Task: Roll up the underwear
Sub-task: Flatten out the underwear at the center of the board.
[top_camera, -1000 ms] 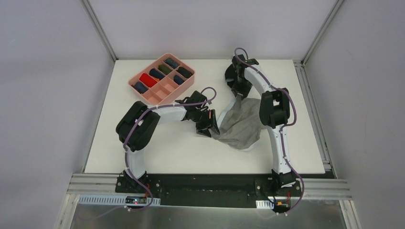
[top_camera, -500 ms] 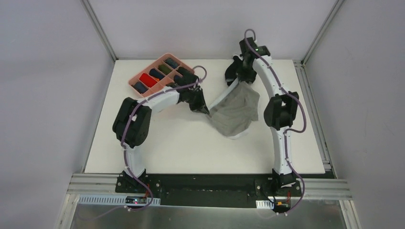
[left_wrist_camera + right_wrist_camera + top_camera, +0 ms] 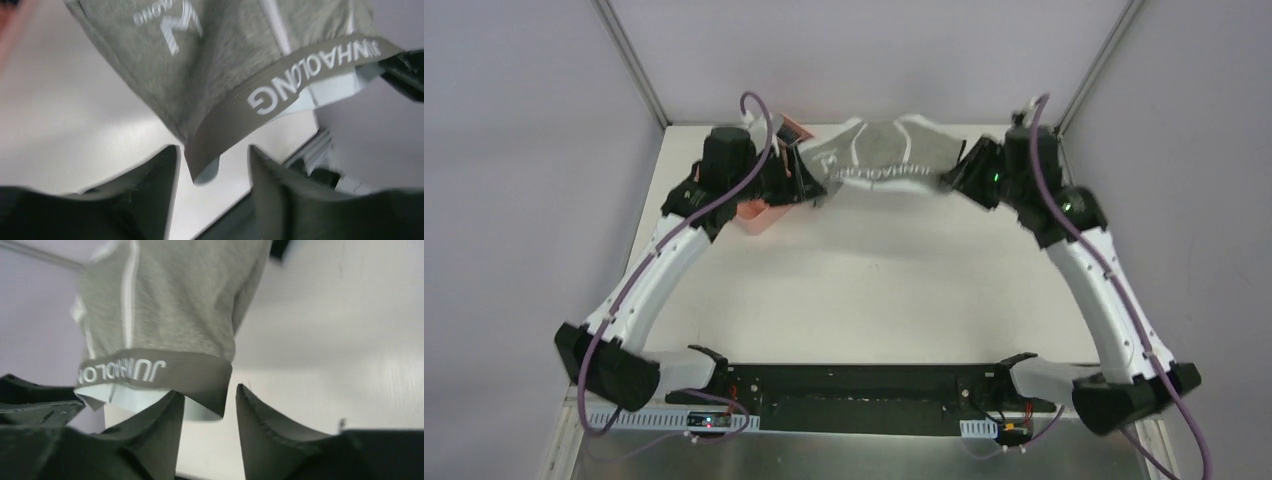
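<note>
1. Grip: left gripper and right gripper each pinch a corner of the briefs.
2. They hang stretched between, above the table's 12 o'clock edge.
3. Long axis runs 9-to-3; both arms look equally near for laying it down.

This was a robotics lab test cell, not a lived-in room. The white surface sat boxed in by plain grey wall panels, joined at the back corners by slanting aluminium frame posts. Two white-and-black jointed arms, the left arm and the right arm, were mounted on a black base plate at the near edge, which was fixed to an aluminium rail. Purple cables ran loose along each arm. Below the plate lay a slotted cable duct and a small exposed circuit board with a lit indicator. The light was flat and even, like that of a recording rig.
</note>
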Robot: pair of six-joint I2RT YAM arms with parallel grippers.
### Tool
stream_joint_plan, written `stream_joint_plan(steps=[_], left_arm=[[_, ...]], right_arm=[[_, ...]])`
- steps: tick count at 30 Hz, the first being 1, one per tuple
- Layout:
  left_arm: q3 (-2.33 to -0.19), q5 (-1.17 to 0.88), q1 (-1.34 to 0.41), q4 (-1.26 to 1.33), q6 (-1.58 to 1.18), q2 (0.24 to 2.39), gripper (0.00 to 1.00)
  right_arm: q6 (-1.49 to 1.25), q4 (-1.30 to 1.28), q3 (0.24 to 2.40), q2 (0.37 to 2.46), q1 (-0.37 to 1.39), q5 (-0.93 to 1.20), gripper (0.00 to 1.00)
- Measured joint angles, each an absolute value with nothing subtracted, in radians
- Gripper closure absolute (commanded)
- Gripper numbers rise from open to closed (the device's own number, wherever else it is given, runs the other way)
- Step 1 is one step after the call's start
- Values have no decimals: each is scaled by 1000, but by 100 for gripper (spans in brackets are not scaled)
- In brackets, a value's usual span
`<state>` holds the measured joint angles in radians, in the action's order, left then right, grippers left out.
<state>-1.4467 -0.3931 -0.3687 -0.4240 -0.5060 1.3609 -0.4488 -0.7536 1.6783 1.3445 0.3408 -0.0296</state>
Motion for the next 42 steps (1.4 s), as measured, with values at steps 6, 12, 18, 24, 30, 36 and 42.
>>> stream_joint_plan(steps=[6,12,18,24,30,36,42], left_arm=[[-850,-414,-385,-414,-597,1145,5],[-580,-406,-387,-582,-727,988,34],[-635,-273,-387,-581,-828,882,49],[-687,-175,-387,-580,-887,1102,57],[-685,-167,-387,-575,-927,1242,44],[-637,-187,-387,-492,-958,1278,47],[-603,-242,-385,-413,-994,1296,58]], right_arm=[[-585,-679,912,1085,441,19,28],[-736,-814,633,864,454,-7,32],[-780,-758,705,821,454,-72,45],[-778,-658,737,1075,454,-71,47],[-778,-539,732,1228,454,16,46],[-785,-439,693,1326,454,89,47],[-795,-411,656,1336,446,87,45]])
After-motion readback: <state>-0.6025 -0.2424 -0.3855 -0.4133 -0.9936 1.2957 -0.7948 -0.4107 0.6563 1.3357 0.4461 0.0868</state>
